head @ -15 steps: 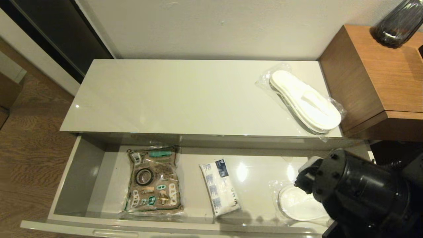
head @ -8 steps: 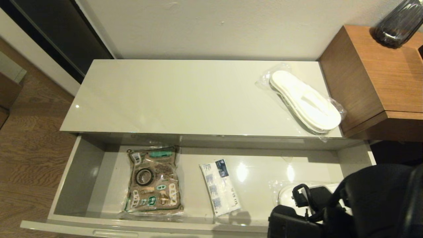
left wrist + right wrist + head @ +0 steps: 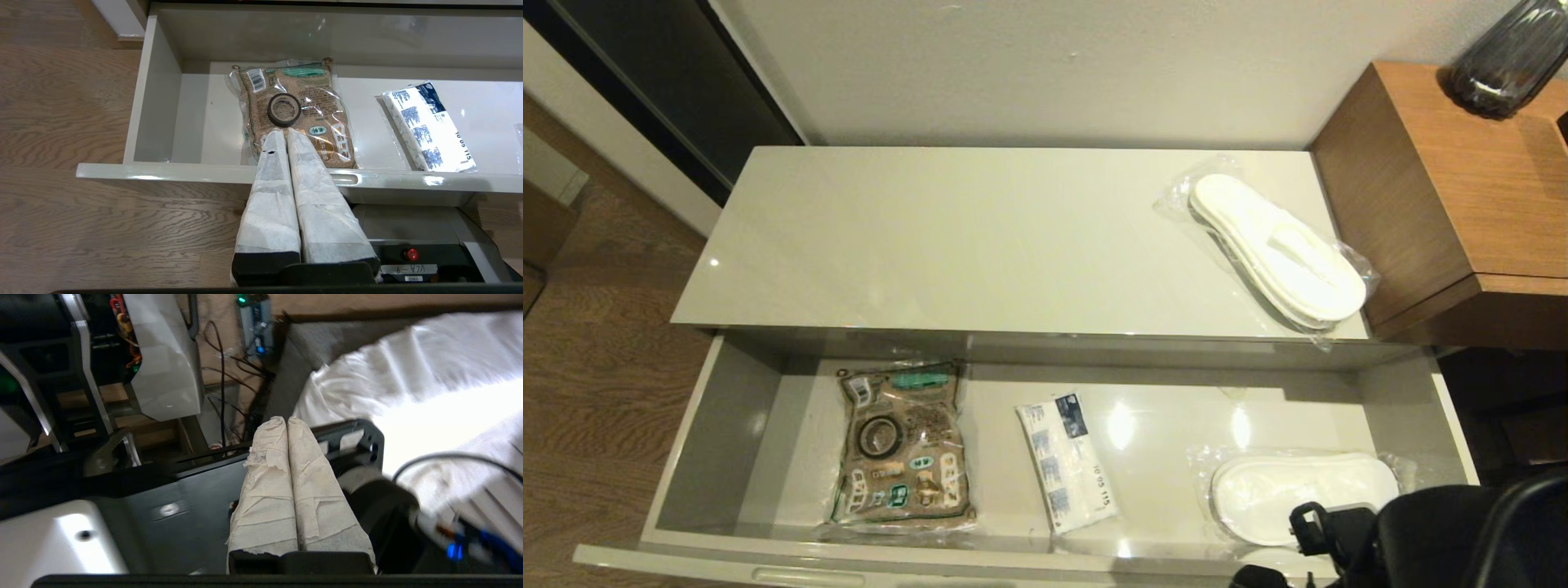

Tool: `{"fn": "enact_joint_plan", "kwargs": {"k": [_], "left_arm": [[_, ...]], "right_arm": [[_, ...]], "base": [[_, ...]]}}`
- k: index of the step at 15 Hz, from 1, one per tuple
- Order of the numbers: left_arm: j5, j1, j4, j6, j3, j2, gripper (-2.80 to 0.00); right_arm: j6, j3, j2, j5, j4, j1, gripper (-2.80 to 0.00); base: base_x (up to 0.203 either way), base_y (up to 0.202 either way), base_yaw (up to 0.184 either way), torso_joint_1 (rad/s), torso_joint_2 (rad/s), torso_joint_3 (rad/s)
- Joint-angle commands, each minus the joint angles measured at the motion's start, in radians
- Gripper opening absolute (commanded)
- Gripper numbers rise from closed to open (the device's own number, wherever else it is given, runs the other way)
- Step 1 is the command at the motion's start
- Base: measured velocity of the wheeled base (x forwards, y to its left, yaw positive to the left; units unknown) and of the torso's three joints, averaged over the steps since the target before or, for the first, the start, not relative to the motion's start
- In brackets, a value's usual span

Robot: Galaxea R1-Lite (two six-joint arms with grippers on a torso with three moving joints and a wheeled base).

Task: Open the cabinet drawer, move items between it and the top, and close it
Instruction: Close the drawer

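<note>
While the cabinet drawer (image 3: 727, 425) stands pulled fully out, the opening step is judged done; moving items and closing it remain. Taking the tissue pack (image 3: 1066, 461) in the drawer's middle as landmark: left of it lies the brown patterned pouch (image 3: 903, 445) with the black tape roll (image 3: 284, 109) resting on it; right of it lies one wrapped pair of slippers (image 3: 1298, 494) on the drawer floor. Beyond it and to the right, on the top (image 3: 947, 237), lies a second wrapped pair (image 3: 1278, 249). The left hand (image 3: 282, 134) is pressed together, empty, in front of the drawer front, nearer the robot than the pouch. The right hand (image 3: 286, 422) is also pressed together and empty, turned away from the drawer.
</note>
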Motion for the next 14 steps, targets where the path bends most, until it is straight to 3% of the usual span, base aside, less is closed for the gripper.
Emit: {"fn": "enact_joint_plan", "kwargs": {"k": [1,3,7,14], "left_arm": [[0.000,0.001,-0.001,0.000,0.000,0.001,-2.80],[0.000,0.001,-0.001,0.000,0.000,0.001,-2.80],[0.000,0.001,-0.001,0.000,0.000,0.001,-2.80],[0.000,0.001,-0.001,0.000,0.000,0.001,-2.80]], "right_arm": [[-0.044,0.165,-0.145,-0.003,-0.111,-0.022,-2.80],[-0.060,0.312,-0.146,-0.009,-0.242,-0.026,-2.80],[-0.072,0.589,-0.046,-0.089,-0.659,-0.029,-2.80],[-0.040,0.799,0.478,-0.280,-1.312,-0.034,-2.80]], "base": [[0.000,0.000,0.000,0.000,0.00,0.000],[0.000,0.000,0.000,0.000,0.00,0.000],[0.000,0.000,0.000,0.000,0.00,0.000],[0.000,0.000,0.000,0.000,0.00,0.000]]}}
